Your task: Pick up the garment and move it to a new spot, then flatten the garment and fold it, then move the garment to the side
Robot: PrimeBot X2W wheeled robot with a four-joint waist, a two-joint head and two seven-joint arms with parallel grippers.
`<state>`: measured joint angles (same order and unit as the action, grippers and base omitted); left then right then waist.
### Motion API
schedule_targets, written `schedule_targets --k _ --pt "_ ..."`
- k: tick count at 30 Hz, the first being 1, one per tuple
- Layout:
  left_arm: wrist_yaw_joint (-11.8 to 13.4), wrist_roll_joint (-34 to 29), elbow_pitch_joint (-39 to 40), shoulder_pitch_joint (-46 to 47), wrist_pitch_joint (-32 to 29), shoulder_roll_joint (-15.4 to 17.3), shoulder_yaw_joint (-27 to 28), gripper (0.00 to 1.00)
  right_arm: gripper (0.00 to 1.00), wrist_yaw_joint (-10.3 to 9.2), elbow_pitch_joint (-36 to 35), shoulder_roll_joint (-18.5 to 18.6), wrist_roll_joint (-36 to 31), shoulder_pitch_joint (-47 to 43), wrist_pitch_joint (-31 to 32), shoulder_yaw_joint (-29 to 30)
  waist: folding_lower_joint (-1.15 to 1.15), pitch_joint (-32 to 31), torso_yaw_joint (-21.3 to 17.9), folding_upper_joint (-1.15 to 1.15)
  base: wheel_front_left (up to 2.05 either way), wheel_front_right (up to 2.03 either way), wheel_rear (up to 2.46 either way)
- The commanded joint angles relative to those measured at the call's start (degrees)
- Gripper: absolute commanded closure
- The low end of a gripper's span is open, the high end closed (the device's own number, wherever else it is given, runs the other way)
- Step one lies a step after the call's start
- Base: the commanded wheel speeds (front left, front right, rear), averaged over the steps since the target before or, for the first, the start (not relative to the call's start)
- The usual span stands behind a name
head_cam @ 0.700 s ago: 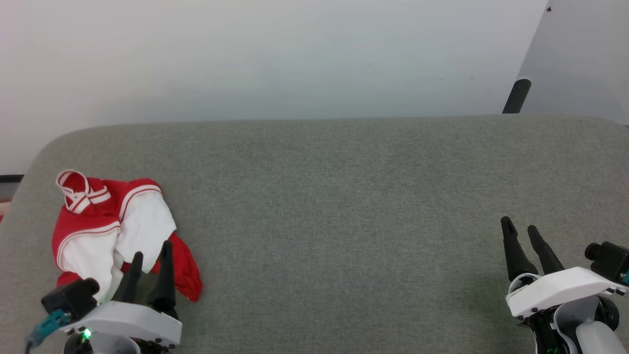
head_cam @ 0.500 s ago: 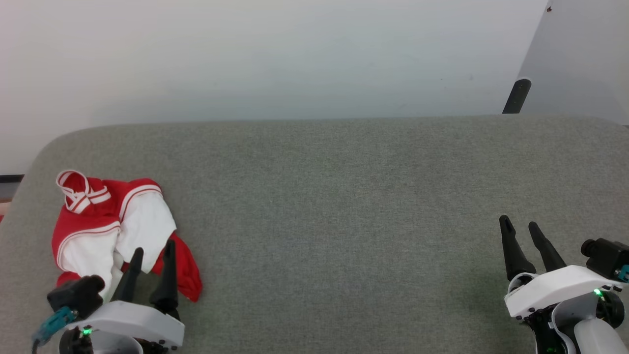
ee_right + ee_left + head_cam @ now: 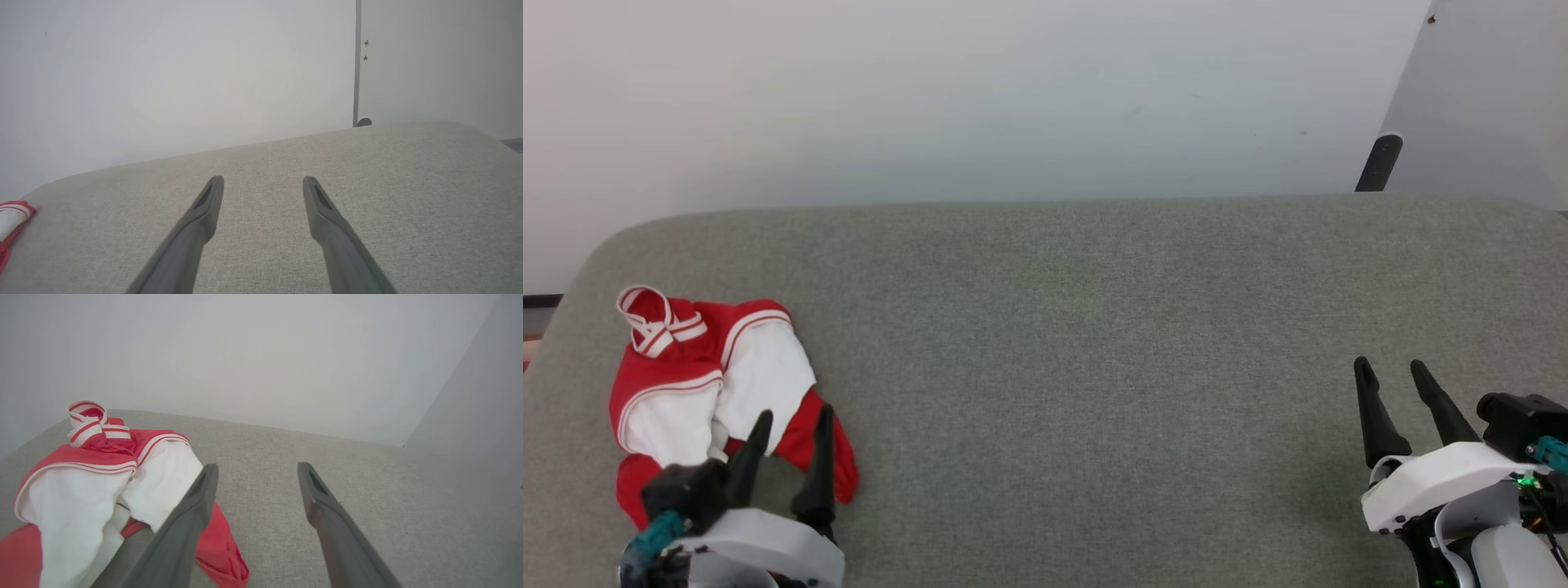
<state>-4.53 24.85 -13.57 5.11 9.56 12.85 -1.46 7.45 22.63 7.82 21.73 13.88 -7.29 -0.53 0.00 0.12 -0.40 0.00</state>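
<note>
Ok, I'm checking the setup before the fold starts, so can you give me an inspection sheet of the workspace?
Surface: grey fabric top, smooth.
Job's things: garment, red and white, crumpled at the near left.
Clutter: nothing seen.
Grippers: left gripper open at the garment's near edge; right gripper open above the near right of the surface.
Cables: teal connector by the left wrist camera, another by the right.
Surroundings: pale wall behind; dark post far right.

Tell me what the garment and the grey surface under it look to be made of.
The garment: soft matte cloth, probably knit, red and white; it lies in limp crumpled folds with striped trim. The grey surface: matte woven upholstery-like fabric, going by its fine speckled weave and rounded corners.
</note>
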Motion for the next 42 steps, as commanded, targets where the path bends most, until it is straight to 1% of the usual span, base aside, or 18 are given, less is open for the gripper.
schedule_targets --k 1,6,11,30,42 --pt "-0.1 -1.5 0.2 -0.2 0.6 0.4 -0.2 0.00 0.00 0.04 -0.2 -0.2 -1.9 1.5 -0.7 0.4 0.00 0.0 0.0 0.00 0.00 0.00 0.00" --pt "-0.6 -2.0 -0.3 -0.3 1.2 -0.5 0.3 0.00 0.00 0.04 0.2 -1.0 -4.3 1.4 -1.9 2.0 0.00 0.0 -0.2 0.00 0.00 0.00 0.00" --pt "-1.1 -3.9 -1.0 0.1 1.8 -0.4 0.5 0.00 0.00 0.04 0.8 -1.4 -6.4 0.9 -3.0 2.8 0.00 0.1 -0.3 0.00 0.00 0.00 0.00" --pt "-2.2 -11.6 -2.8 0.3 4.1 0.1 0.4 0.00 0.00 0.05 2.7 -1.9 -13.3 1.3 -6.0 3.0 0.00 -0.1 -0.5 0.00 0.00 0.00 0.00" --pt "-2.7 -13.5 -3.6 0.5 5.2 -0.2 0.9 0.00 0.00 0.05 3.6 -2.3 -16.5 1.7 -7.4 3.8 0.00 0.2 -0.2 0.00 0.00 0.00 0.00"
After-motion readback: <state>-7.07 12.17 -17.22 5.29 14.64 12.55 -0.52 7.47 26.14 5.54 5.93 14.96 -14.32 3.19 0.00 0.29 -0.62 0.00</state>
